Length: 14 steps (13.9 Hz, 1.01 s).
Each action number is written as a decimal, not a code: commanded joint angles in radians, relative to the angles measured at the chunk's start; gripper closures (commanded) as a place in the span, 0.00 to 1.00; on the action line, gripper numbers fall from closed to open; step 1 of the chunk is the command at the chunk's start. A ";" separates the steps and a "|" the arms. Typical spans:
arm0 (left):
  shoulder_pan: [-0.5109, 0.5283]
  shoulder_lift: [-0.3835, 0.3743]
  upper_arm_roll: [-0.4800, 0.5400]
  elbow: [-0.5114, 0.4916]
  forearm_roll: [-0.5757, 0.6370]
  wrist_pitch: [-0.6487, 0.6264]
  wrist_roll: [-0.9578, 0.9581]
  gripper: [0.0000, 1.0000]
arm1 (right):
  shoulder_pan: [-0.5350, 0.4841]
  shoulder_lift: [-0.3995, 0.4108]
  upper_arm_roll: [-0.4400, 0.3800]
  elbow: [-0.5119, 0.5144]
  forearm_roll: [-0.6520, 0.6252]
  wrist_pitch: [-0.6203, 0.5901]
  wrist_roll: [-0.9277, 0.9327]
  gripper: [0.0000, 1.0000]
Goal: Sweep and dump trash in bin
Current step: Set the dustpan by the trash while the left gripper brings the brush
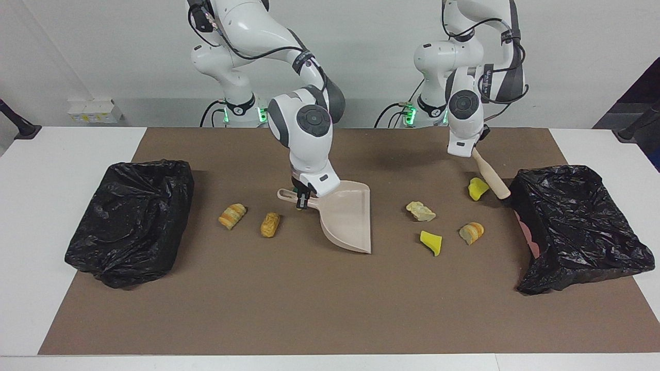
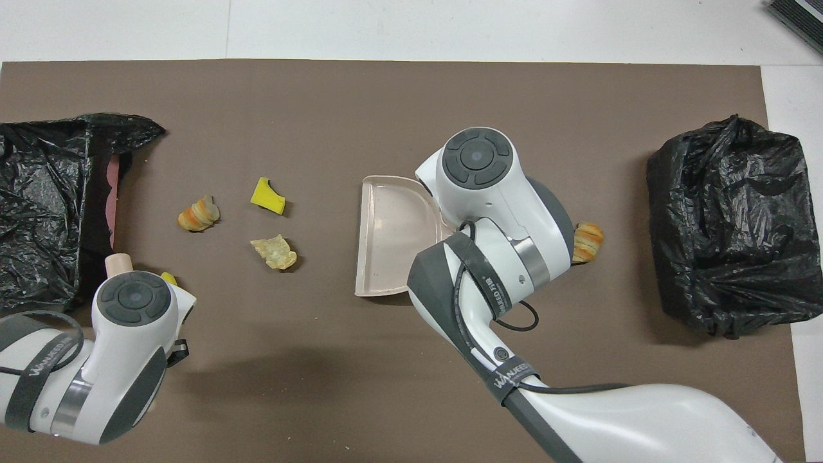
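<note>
Brown mat (image 1: 309, 309) on white table, grey wall | facing view alone shows grips — right gripper (image 1: 303, 198) clamps dustpan (image 1: 348, 219) handle; left gripper (image 1: 472, 152) clamps brush (image 1: 490, 178) handle.

We note a white worktop (image 1: 46, 170) under a brown mat (image 1: 309, 309); on the mat lie two black-bagged bins (image 1: 129, 221) (image 1: 577, 226) and scattered scraps (image 1: 232, 216).
</note>
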 commanded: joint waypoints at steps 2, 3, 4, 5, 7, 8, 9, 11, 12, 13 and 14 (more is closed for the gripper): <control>-0.007 0.054 0.024 0.009 0.015 0.081 -0.004 1.00 | -0.004 -0.030 0.006 -0.074 -0.019 0.075 -0.069 1.00; -0.007 0.070 0.022 0.024 0.008 0.109 -0.002 1.00 | -0.004 -0.032 0.006 -0.076 -0.019 0.075 -0.071 1.00; -0.010 0.099 0.020 0.053 -0.033 0.129 -0.001 1.00 | -0.004 -0.032 0.006 -0.078 -0.019 0.075 -0.072 1.00; -0.012 0.116 0.017 0.075 -0.079 0.156 0.002 1.00 | -0.004 -0.032 0.006 -0.076 -0.019 0.075 -0.069 1.00; -0.070 0.135 0.016 0.080 -0.156 0.233 0.011 1.00 | -0.003 -0.032 0.006 -0.078 -0.019 0.075 -0.069 1.00; -0.088 0.136 0.016 0.080 -0.198 0.255 0.021 1.00 | -0.002 -0.032 0.006 -0.078 -0.019 0.075 -0.068 1.00; -0.113 0.140 0.014 0.080 -0.234 0.274 0.054 1.00 | -0.002 -0.032 0.006 -0.078 -0.019 0.076 -0.065 1.00; -0.145 0.144 0.016 0.089 -0.337 0.324 0.157 1.00 | 0.000 -0.029 0.006 -0.078 -0.019 0.081 -0.062 1.00; -0.158 0.159 0.016 0.107 -0.365 0.328 0.197 1.00 | 0.003 -0.027 0.006 -0.075 -0.019 0.081 -0.062 1.00; -0.165 0.175 0.014 0.136 -0.368 0.315 0.224 1.00 | 0.006 -0.025 0.006 -0.076 -0.019 0.095 -0.060 1.00; -0.174 0.193 0.011 0.165 -0.370 0.293 0.231 1.00 | 0.006 -0.024 0.006 -0.078 -0.019 0.110 -0.060 1.00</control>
